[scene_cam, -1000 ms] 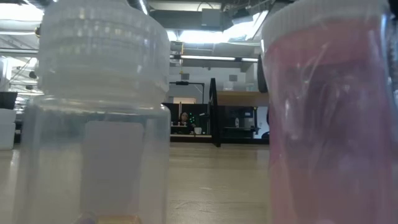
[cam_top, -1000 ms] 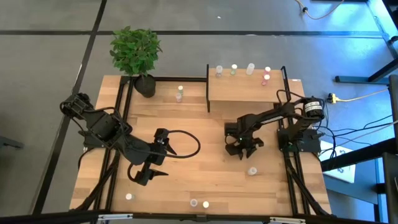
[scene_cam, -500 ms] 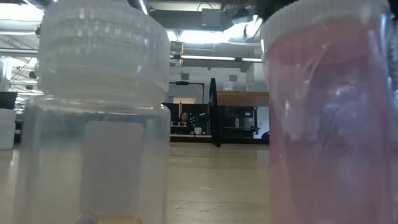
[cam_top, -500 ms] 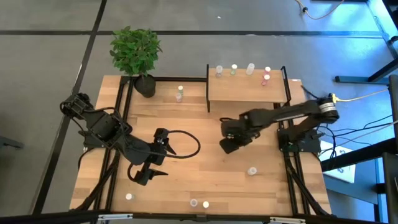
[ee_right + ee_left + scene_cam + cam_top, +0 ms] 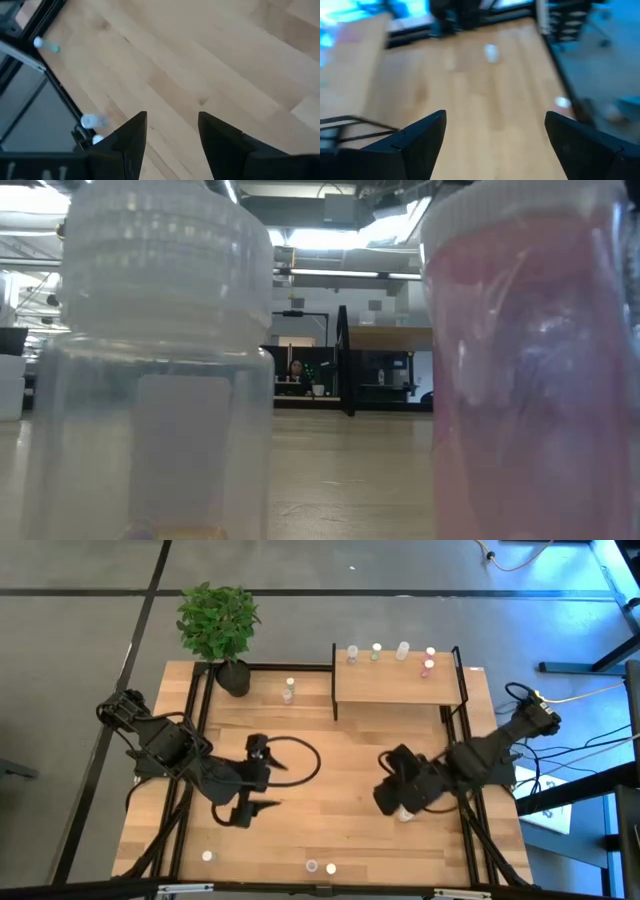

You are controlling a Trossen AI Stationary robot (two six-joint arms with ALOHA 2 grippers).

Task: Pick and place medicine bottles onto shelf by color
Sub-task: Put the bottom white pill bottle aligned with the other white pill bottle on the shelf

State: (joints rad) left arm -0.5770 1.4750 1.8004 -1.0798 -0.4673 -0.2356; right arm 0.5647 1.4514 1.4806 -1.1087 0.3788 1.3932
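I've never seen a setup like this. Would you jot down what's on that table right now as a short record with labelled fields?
Shelf: far edge of the table, five bottles on it, one at its left end
Plant: far left corner
Bottle: beside the plant, on the table
Near edge: three bottles, one at left
Left tool: open, empty, over the left half
Right tool: open, empty, over the right half, above another bottle
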